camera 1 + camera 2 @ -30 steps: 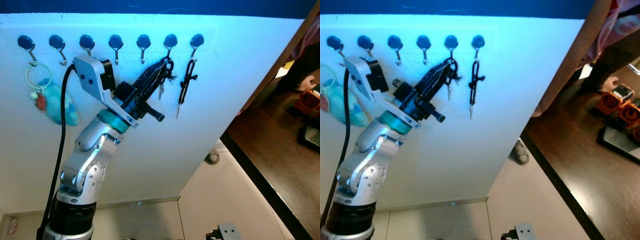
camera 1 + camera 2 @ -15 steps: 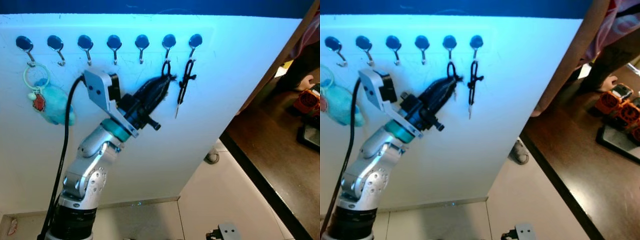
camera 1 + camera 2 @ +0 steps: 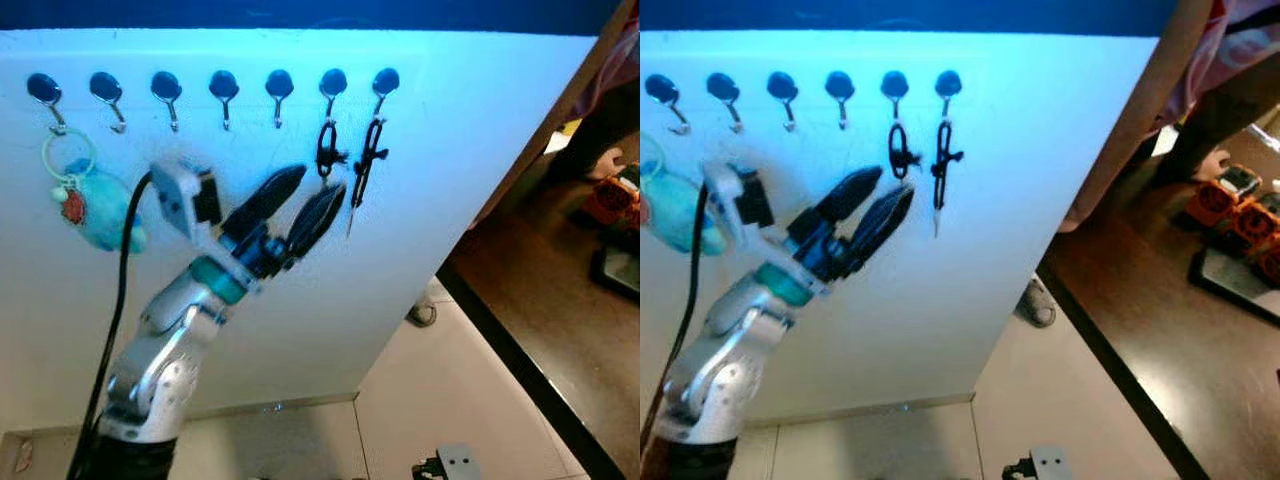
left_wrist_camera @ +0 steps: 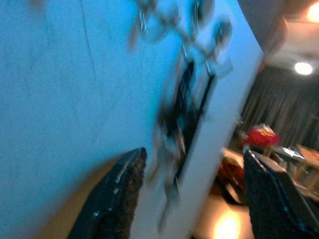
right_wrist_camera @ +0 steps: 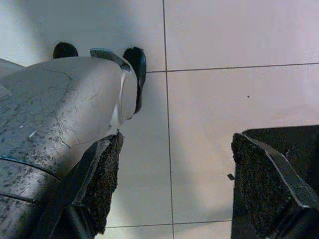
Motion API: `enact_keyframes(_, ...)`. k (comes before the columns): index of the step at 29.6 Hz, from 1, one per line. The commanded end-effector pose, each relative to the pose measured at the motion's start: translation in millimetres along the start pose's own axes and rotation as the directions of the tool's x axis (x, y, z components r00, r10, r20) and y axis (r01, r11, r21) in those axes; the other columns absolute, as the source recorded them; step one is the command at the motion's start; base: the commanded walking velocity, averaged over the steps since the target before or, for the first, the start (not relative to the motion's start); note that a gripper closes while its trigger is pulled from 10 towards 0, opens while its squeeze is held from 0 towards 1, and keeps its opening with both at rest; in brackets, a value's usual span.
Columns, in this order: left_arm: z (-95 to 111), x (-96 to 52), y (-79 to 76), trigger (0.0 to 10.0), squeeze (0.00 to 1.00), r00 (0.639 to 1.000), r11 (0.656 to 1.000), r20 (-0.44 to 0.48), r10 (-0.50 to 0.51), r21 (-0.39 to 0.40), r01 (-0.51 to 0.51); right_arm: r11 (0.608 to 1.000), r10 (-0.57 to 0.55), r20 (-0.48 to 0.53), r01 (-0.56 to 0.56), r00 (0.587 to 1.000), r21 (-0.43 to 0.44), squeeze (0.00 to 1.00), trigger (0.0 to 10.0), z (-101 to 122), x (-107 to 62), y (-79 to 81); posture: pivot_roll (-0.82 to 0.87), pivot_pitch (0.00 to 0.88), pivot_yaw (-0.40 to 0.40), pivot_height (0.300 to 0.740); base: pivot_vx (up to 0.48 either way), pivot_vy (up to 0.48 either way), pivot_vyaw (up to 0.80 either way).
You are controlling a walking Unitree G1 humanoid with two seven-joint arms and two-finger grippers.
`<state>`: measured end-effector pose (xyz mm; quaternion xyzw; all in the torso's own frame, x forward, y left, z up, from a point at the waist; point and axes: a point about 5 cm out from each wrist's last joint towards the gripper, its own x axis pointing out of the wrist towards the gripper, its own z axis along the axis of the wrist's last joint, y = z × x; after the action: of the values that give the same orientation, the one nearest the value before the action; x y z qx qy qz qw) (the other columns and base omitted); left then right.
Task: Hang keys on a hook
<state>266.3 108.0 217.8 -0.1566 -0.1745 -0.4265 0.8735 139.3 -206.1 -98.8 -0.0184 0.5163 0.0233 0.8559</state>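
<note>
Keys [image 3: 327, 152] hang vertical on hook [image 3: 330, 88], just above left gripper [image 3: 312, 200] fingertips (jaws open, empty); right gripper [image 5: 172, 184] open, idle.

On my feed, a fluffy light-blue plush charm [image 3: 108, 208] with a small red tag [image 3: 72, 205] hangs by a pale green ring [image 3: 66, 155] at the far left of the white wall panel [image 3: 450, 130]. At the far right of the row, a slim black multi-tool-like item [image 3: 366, 170] hangs too. Below, I see pale floor tiles [image 3: 420, 400] and a grey shoe [image 3: 424, 314] near the panel's edge. A dark brown table [image 3: 560, 300] stands to the right, carrying orange objects [image 3: 1232, 205], blurred. A small grey device [image 3: 448, 464] on my right wrist is held above the floor.
</note>
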Motion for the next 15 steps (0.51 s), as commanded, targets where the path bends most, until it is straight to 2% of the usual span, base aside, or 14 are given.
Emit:
enact_keyframes(1, -2, -4.5, -5.6, 10.0, 1.0, 0.998, 0.998, -0.014, -0.056, -0.021, 0.056, 0.998, 0.056, -0.048, -0.055, 0.997, 0.017, 0.0, 10.0, -14, 0.3, 16.5, 0.05, 0.075, 0.054, 0.74, 0.0, 0.0, 0.0)
enact_keyframes(3, -16, -29.4, -12.6, 10.0, 1.0, 0.978, 0.986, -0.134, -0.163, -0.044, 0.158, 0.998, 0.059, -0.05, -0.059, 0.997, 0.013, 0.0, 10.0, -14, 0.3, 16.9, 0.06, 0.078, 0.055, 0.74, 0.0, 0.0, 0.0)
enact_keyframes(4, -16, -29.4, -12.6, 10.0, 1.0, 0.978, 0.986, -0.134, -0.163, -0.044, 0.158, 0.998, 0.059, -0.05, -0.059, 0.997, 0.013, 0.0, 10.0, -14, 0.3, 16.9, 0.06, 0.078, 0.055, 0.74, 0.0, 0.0, 0.0)
enact_keyframes(5, -21, -39.2, -16.0, 10.0, 1.0, 0.961, 0.978, -0.184, -0.205, -0.066, 0.196, 0.998, 0.061, -0.051, -0.06, 0.997, 0.011, 0.0, 10.0, -14, 0.3, 17.2, 0.07, 0.079, 0.052, 0.74, 0.0, 0.0, 0.0)
enact_keyframes(6, -21, -39.2, -16.0, 10.0, 1.0, 0.961, 0.978, -0.184, -0.205, -0.066, 0.196, 0.998, 0.061, -0.051, -0.06, 0.997, 0.011, 0.0, 10.0, -14, 0.3, 17.2, 0.07, 0.079, 0.052, 0.74, 0.0, 0.0, 0.0)
enact_keyframes(8, -34, -58.4, -9.6, 10.0, 1.0, 0.949, 0.985, -0.266, -0.169, -0.084, 0.152, 0.998, 0.064, -0.052, -0.064, 0.997, 0.009, 0.0, 10.0, -14, 0.4, 17.8, 0.07, 0.08, 0.054, 0.74, 0.0, 0.0, 0.0)
enact_keyframes(9, -38, -65.1, -6.1, 10.0, 0.9, 0.946, 0.988, -0.29, -0.146, -0.091, 0.124, 0.998, 0.065, -0.052, -0.065, 0.997, 0.008, 0.0, 10.0, -14, 0.4, 17.9, 0.07, 0.08, 0.054, 0.74, 0.0, 0.0, 0.0)
enact_keyframes(10, -45, -73.5, -1.7, 10.0, 0.13, 0.936, 0.992, -0.331, -0.12, -0.083, 0.097, 0.998, 0.066, -0.052, -0.065, 0.996, 0.008, 0.0, 10.0, -14, 0.4, 18.0, 0.07, 0.08, 0.054, 0.74, 0.0, 0.0, 0.0)
enact_keyframes(12, -49, -78.9, 0.2, 10.0, 0.13, 0.928, 0.993, -0.356, -0.111, -0.08, 0.088, 0.998, 0.066, -0.052, -0.066, 0.996, 0.007, 0.0, 10.0, -14, 0.4, 18.0, 0.07, 0.08, 0.054, 0.74, 0.0, 0.0, 0.0)
enact_keyframes(13, -59, -87.2, 7.9, 10.0, 0.0, 0.915, 0.997, -0.401, -0.045, -0.07, 0.018, 0.998, 0.066, -0.052, -0.066, 0.996, 0.006, 0.0, 10.0, -14, 0.4, 17.8, 0.07, 0.078, 0.053, 0.74, 0.0, 0.0, 0.0)
enact_keyframes(15, -79, -104.4, 17.2, 10.0, 0.0, 0.871, 0.997, -0.489, 0.034, -0.042, -0.062, 0.998, 0.065, -0.052, -0.065, 0.997, 0.003, 0.0, 10.0, -14, 0.4, 17.6, 0.07, 0.078, 0.052, 0.74, 0.0, 0.0, 0.0)
